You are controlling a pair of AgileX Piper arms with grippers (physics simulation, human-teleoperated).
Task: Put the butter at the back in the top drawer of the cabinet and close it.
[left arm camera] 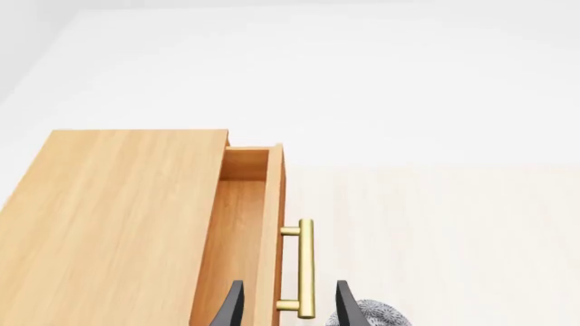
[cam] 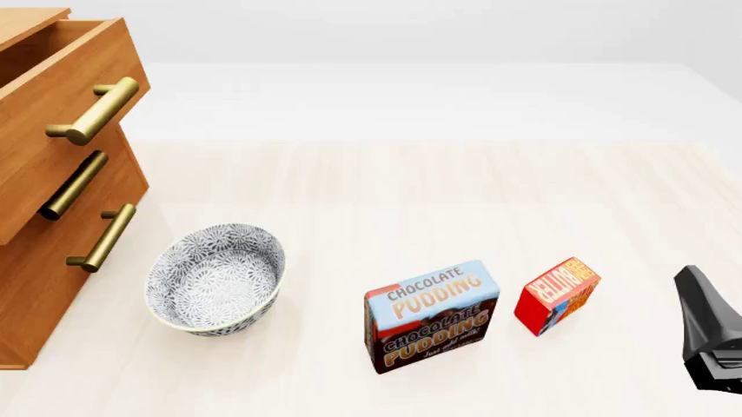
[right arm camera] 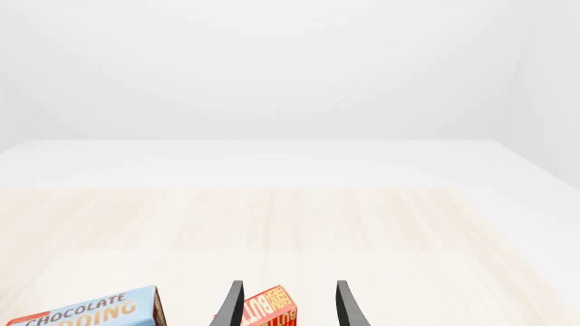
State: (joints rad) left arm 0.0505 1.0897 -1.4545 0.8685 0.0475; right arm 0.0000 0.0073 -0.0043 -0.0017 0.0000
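The butter [cam: 558,294], a small red box with an orange and blue label, lies on the table right of the pudding box. My right gripper [cam: 698,304] hangs open just to its right, not touching it. In the right wrist view the butter [right arm camera: 270,311] shows between the open fingers [right arm camera: 346,305]. The cabinet [cam: 35,295] stands at the left with its top drawer [cam: 58,78] pulled out. In the left wrist view my left gripper [left arm camera: 288,309] is open above the top drawer [left arm camera: 243,224], with the drawer's brass handle [left arm camera: 306,268] showing between its fingers.
A blue-and-brown Chocolate Pudding box [cam: 432,314] stands left of the butter. A patterned grey bowl [cam: 217,278] sits in front of the cabinet. The two lower drawers are shut, their handles [cam: 100,238] sticking out.
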